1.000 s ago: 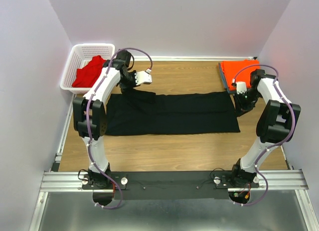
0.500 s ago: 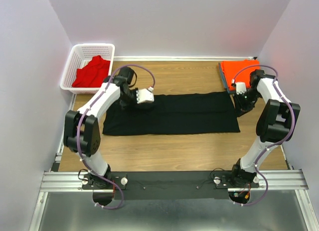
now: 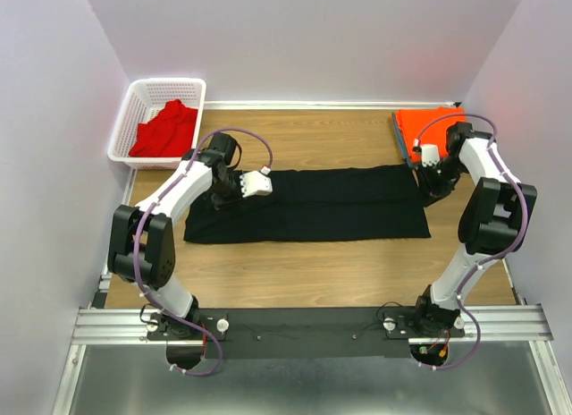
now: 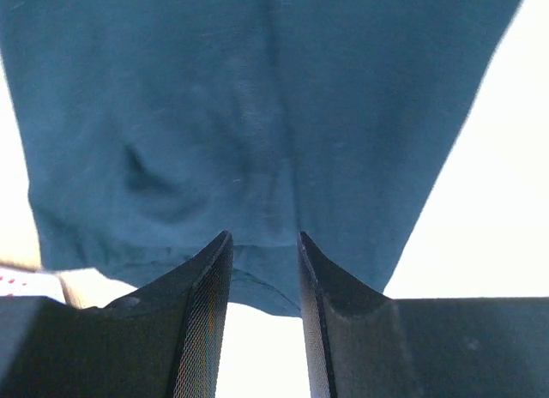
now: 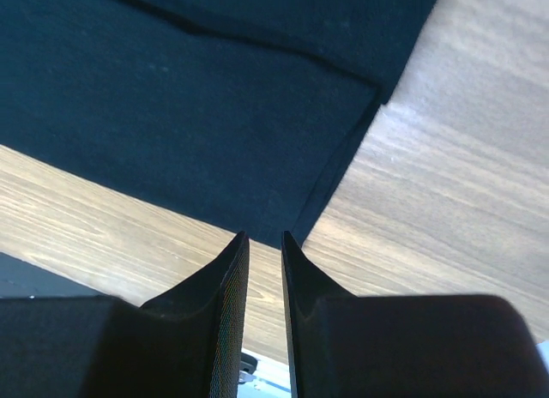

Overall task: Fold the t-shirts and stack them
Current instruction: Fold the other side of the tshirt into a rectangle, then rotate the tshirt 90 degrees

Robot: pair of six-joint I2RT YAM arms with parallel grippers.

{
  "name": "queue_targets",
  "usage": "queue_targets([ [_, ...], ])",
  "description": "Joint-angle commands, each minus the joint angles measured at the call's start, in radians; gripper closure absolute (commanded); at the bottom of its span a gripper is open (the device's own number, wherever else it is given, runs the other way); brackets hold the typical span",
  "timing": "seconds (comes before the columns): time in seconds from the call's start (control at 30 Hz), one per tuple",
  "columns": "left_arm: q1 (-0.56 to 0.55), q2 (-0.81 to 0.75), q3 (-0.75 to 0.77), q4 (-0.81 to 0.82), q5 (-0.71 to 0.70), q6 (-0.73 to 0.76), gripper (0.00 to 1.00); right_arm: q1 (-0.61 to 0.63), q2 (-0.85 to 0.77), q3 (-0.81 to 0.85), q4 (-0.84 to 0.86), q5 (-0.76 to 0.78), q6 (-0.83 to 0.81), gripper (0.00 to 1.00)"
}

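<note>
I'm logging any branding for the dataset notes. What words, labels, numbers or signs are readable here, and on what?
No readable text in any view.
The black t-shirt, orange t-shirt and red t-shirt look plain, with no print or tag showing.
The basket shows no label.

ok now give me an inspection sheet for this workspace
surface: wooden table
job's things: black t-shirt lying in a long flat band mid-table; orange t-shirt folded in the far right corner; red t-shirt bunched in the basket
clutter: white mesh basket, far left corner
jaws: left jaws parted, low over the black t-shirt's left end; right jaws narrowly parted, nothing between them, at its right end
cables: purple cables looped along both arms
surroundings: pale walls; metal rail at the near edge
</note>
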Motion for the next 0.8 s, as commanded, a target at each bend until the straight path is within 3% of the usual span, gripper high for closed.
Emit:
queue_targets([
  [0.0, 0.015, -0.028, 0.009, 0.089, 0.060, -0.149, 0.56, 0.050, 0.029, 0.054, -0.005, -0.047, 0.020, 0.72],
  [0.3, 0.017, 0.052, -0.071, 0.282, 0.081, -0.403, 0.58, 0.152, 0.112, 0.092, 0.088, -0.006, 0.091, 0.73],
  [0.6, 0.017, 0.108, -0.139, 0.322, 0.058, -0.484, 0.59, 0.195, 0.127, -0.089, 0.205, 0.146, 0.073, 0.78],
  [0.77, 0.017, 0.105, -0.175, 0.307, 0.043, -0.487, 0.59, 0.213, 0.052, -0.243, 0.231, 0.232, 0.022, 0.78],
])
